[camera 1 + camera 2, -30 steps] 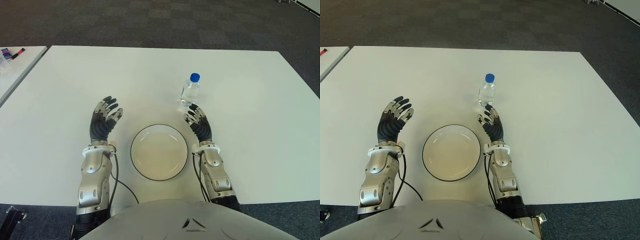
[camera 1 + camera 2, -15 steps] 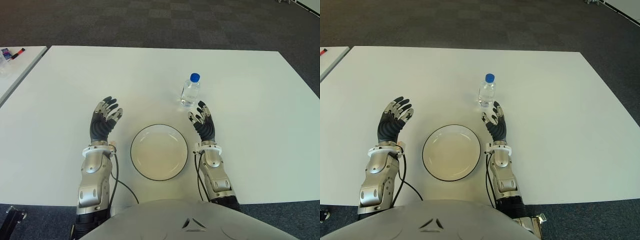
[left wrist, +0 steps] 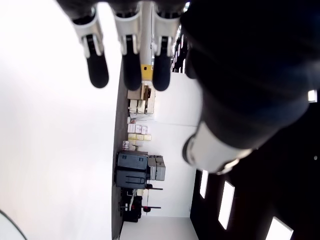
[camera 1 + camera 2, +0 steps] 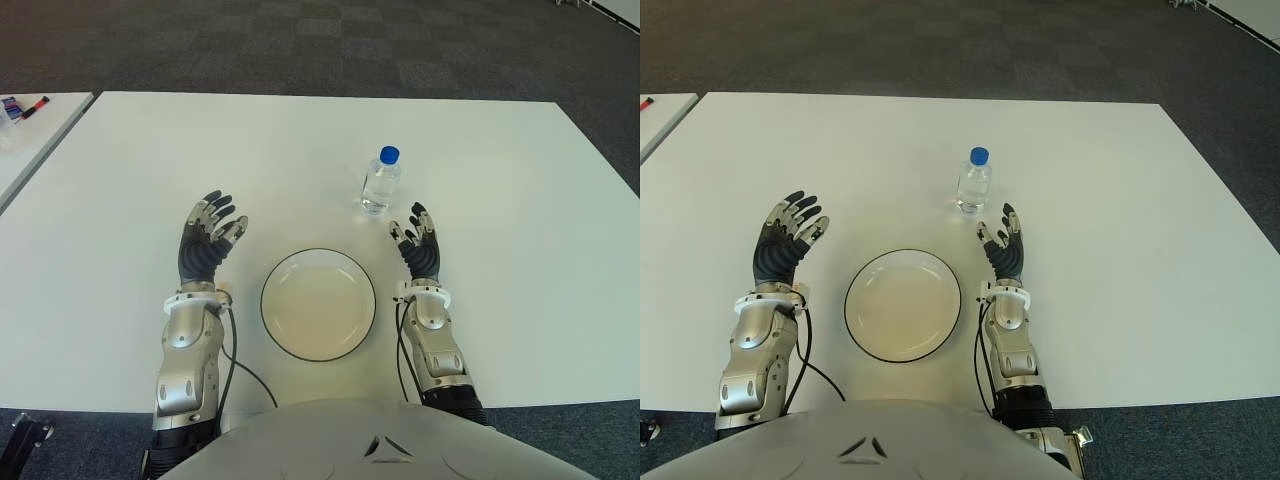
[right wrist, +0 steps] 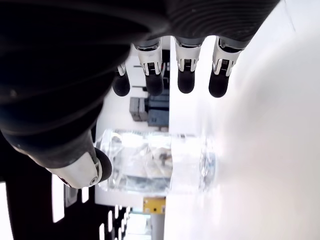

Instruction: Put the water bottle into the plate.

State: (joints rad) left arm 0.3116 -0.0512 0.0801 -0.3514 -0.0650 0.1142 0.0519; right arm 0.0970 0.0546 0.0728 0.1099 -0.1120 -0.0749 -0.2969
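Right now my right hand (image 4: 420, 248) hovers with its fingers spread and holding nothing, just right of the white plate (image 4: 318, 303) and near the water bottle (image 4: 381, 182). The bottle stands upright on the white table (image 4: 520, 200), blue cap (image 4: 390, 154) up, so its long axis runs vertical. It is not in the plate: it stands beyond the plate's far rim and a little to the right, apart from it.

From my right hand, the bottle lies ahead and slightly toward my left, beyond my fingertips (image 4: 417, 209) with a gap of bare table between. In my right wrist view the clear bottle body (image 5: 155, 162) shows between my thumb (image 5: 80, 167) and my four fingers (image 5: 186, 80), none of them touching it. I judge that the hand is lined up to close round the bottle's side once it goes forward.

My left hand (image 4: 205, 243) shows on the other side of the plate, left of it, fingers spread and holding nothing, well apart from the bottle. My right hand is plainly the nearer one, so I judge the grasp falls to it: reach forward, wrap the upright body, then carry it back toward me and to my left onto the plate.
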